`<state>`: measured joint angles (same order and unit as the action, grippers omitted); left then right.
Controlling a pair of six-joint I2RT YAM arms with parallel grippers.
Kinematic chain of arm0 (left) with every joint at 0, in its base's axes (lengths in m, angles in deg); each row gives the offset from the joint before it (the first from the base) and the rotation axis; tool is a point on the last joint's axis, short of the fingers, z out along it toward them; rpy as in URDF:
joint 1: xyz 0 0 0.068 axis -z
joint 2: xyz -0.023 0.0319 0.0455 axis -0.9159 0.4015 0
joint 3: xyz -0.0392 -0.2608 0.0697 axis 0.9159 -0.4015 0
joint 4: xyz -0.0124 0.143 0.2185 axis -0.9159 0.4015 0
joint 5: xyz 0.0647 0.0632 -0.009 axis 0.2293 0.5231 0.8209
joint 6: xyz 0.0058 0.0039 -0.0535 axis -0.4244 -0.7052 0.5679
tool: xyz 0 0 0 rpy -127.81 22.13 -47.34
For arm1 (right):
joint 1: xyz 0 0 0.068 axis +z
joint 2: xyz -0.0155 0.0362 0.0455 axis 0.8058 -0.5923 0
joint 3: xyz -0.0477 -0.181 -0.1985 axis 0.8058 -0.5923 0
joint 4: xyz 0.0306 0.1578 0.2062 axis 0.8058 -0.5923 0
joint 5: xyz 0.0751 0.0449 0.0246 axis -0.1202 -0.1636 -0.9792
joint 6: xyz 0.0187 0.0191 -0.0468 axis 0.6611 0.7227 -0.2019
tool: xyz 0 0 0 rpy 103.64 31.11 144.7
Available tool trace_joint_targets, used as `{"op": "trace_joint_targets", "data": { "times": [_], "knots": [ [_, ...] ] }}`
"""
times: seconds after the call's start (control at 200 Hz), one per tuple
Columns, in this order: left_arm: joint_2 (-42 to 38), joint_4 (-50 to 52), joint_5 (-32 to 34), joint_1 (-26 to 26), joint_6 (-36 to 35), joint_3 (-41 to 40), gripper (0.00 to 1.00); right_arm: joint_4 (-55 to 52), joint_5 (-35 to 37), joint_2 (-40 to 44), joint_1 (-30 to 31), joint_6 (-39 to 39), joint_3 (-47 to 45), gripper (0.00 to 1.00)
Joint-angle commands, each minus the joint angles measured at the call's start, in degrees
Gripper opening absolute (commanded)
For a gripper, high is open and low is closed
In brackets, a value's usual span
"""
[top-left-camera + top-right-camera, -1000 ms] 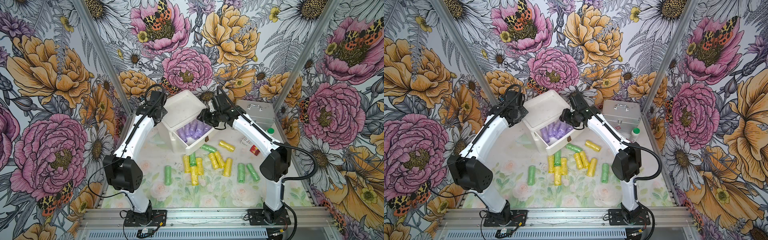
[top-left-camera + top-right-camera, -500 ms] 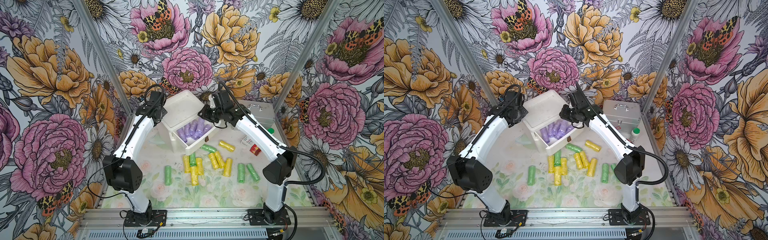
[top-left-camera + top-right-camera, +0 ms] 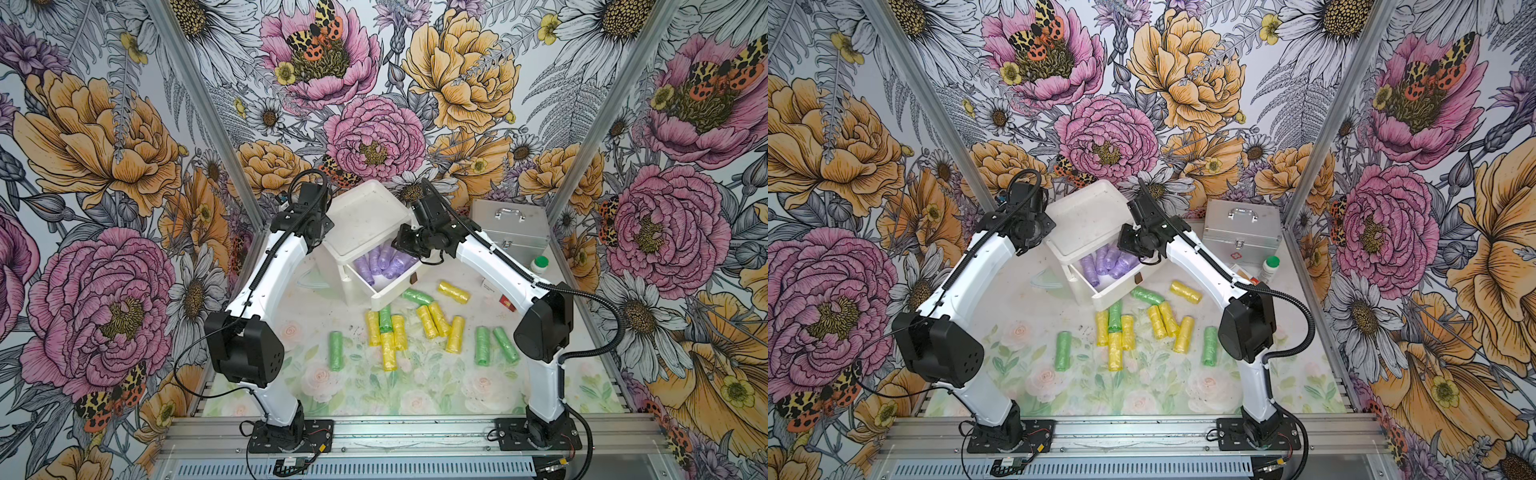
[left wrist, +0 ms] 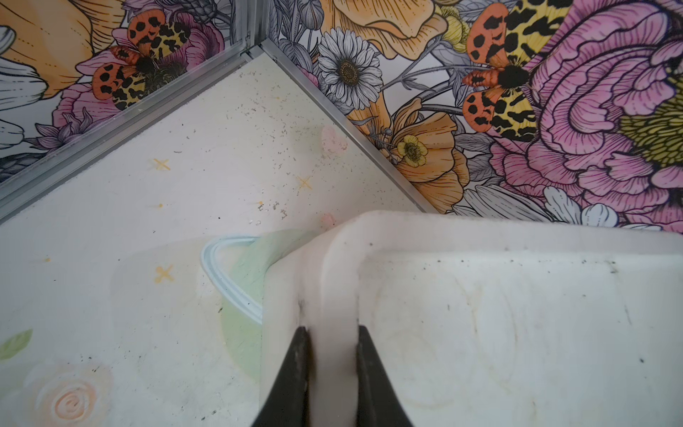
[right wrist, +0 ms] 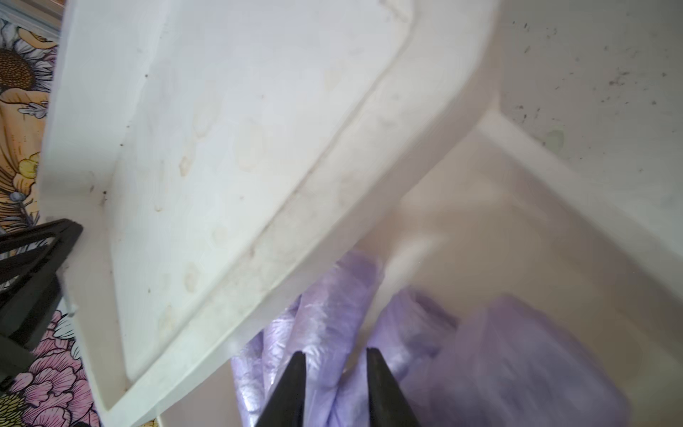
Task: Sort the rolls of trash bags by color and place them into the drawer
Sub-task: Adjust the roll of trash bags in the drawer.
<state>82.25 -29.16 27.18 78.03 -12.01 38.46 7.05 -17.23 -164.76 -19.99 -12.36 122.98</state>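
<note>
**Rear centre of the floral-printed bench [image 3: 415, 386]:** a small white plastic chest of drawers [image 3: 365, 216] [image 3: 1088, 214]. Its uppermost drawer [image 3: 395, 293] [image 3: 1115, 297] stands open toward the arm bases. A small brown pull tab [image 3: 414, 277] sits on the drawer's front wall.

**Inside the open drawer:** several pastel purple crinkly plastic rolls of trash bags [image 3: 384, 262] [image 3: 1106, 262] [image 5: 332, 314], lying side by side.

**On the bench in front of the drawer:** seven pastel yellow rolls [image 3: 427, 322] and five pastel green rolls [image 3: 336, 351], loosely mixed. One green roll [image 3: 417, 297] lies just beside the drawer front. One yellow roll [image 3: 454, 291] lies apart, toward the right arm.

**Left jaws:** closed on the raised rim of the chest's top, on the chest's left side. In the left wrist view, the two black fingers [image 4: 295, 377] press against either face of the white rim [image 4: 332, 295].

**Right jaws:** held over the open drawer, tips pointing down at the purple rolls. The black fingers [image 5: 292, 388] stand a narrow gap apart, with purple plastic showing between them. Whether they pinch a roll cannot be told.

**To the right of the chest:** a silver metal case with a handle [image 3: 509, 228] [image 3: 1241, 226]. A white bottle with a green cap [image 3: 539, 265] [image 3: 1271, 268] stands just in front of it. Both are well apart from the rolls.
</note>
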Motion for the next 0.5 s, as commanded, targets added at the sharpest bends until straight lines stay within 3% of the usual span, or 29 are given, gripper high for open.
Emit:
{"op": "trace_joint_targets", "data": {
  "times": [0.0, 0.495],
  "knots": [
    [-0.7, 7.7, -7.3, -0.5, 3.5, -2.8, 0.0, -0.2, 0.4, -1.0, -0.6, -1.1, -0.7, 0.3],
    [0.1, 7.7, -7.7, -0.5, 3.6, -2.2, 0.0, -0.1, -1.3, 3.6, 0.6, -0.6, 5.7, 0.33]
  ]
}}
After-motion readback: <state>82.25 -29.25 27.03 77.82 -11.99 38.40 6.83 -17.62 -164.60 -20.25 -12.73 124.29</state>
